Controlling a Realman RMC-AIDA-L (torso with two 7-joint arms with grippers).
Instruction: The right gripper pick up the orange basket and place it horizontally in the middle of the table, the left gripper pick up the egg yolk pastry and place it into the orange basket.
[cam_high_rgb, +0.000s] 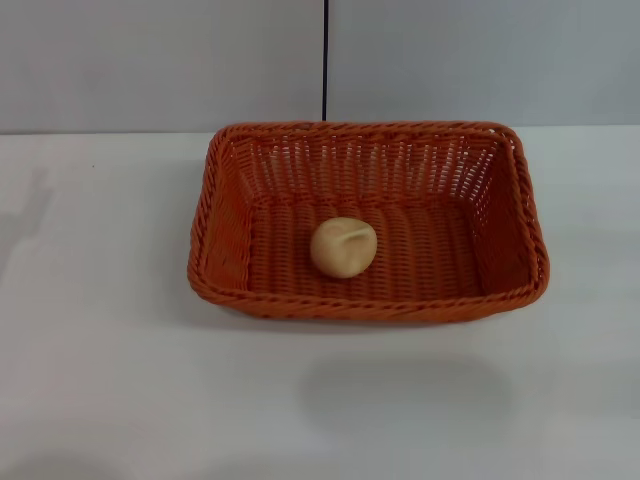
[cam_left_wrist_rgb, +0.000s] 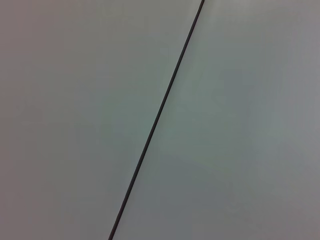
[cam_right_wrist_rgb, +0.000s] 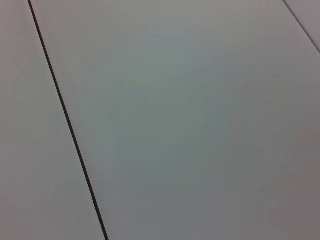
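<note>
A: Where is the orange basket (cam_high_rgb: 368, 222)?

B: In the middle of the frame in the head view, long side across, resting on the white worktop (cam_high_rgb: 100, 380), with its far rim near the grey wall (cam_high_rgb: 160, 60).

A: What does it hold?

B: One egg yolk pastry (cam_high_rgb: 343, 247), lying on the woven floor near the centre, clear of the sloped sides.

A: And the end effectors?

B: Neither shows anywhere, but the left one's fingers are open and the right one's partly open. Both wrist views show only grey panels split by a dark seam (cam_left_wrist_rgb: 160, 112).
</note>
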